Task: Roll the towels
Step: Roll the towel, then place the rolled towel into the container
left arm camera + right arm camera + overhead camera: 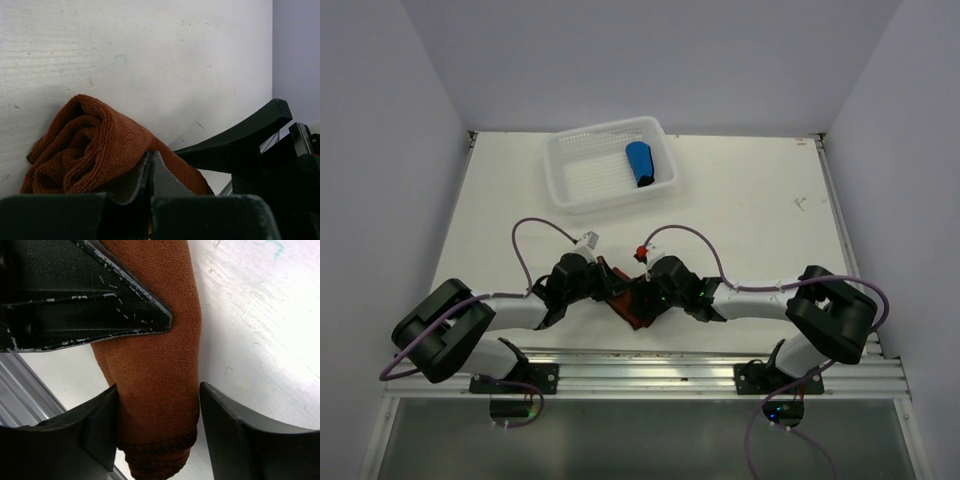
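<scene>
My left gripper (151,159) is closed, its tips against the rust-brown terry towel (95,145). My right gripper (157,392) stands spread, one black finger on either side of that ribbed, loosely rolled cloth. The cloth lies on the scuffed white table (750,200), well apart from the white plastic mesh basket (560,170), on the side nearer the arm bases. Inside the basket, at its right end, lies the bright blue towel (640,163), rolled into a cylinder. Pale lilac walls (380,150) enclose the table.
</scene>
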`<state>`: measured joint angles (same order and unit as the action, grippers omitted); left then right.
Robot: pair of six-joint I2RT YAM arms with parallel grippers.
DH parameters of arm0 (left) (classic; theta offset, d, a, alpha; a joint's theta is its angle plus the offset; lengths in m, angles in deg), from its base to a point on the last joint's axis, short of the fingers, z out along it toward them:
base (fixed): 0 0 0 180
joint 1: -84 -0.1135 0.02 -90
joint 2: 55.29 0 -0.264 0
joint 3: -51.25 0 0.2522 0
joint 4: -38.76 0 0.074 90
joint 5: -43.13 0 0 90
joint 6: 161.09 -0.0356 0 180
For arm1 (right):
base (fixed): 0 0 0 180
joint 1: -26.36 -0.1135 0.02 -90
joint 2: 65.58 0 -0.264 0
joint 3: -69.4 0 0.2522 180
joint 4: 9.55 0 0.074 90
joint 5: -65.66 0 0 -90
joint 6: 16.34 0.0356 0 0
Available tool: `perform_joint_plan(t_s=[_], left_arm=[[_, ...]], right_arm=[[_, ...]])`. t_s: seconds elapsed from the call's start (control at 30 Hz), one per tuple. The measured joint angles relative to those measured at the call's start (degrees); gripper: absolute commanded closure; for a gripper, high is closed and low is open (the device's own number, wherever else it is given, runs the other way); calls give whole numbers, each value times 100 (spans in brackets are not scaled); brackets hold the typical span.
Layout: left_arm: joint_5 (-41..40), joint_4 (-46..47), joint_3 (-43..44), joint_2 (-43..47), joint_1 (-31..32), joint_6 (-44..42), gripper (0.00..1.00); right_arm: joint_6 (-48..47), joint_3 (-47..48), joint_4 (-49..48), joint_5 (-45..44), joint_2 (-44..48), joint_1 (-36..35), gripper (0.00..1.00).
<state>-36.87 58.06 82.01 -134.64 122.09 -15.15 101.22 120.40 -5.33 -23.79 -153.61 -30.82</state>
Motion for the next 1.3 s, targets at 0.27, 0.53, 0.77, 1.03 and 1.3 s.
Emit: perform_joint_plan(t_s=[0.27, 0.53, 0.77, 1.03, 1.3], left_arm=[[-24, -50, 0, 31, 0, 0, 100], [-87, -361, 39, 210, 11, -52, 100], [-824, -2085, 1097, 494, 28, -756, 100], [-1633, -3598, 2260, 1443, -511, -1633, 100], [-2371, -4701, 3003, 1915, -931, -2376, 100]], right_arm=[[-17, -116, -188, 44, -4, -72, 50], [-107, -101, -199, -243, -11, -317, 73], [-356, 175, 127, -769, -90, -699, 95], [-833, 566, 820, -1381, -90, -918, 100], [-1545, 1506, 1493, -1766, -481, -881, 100]])
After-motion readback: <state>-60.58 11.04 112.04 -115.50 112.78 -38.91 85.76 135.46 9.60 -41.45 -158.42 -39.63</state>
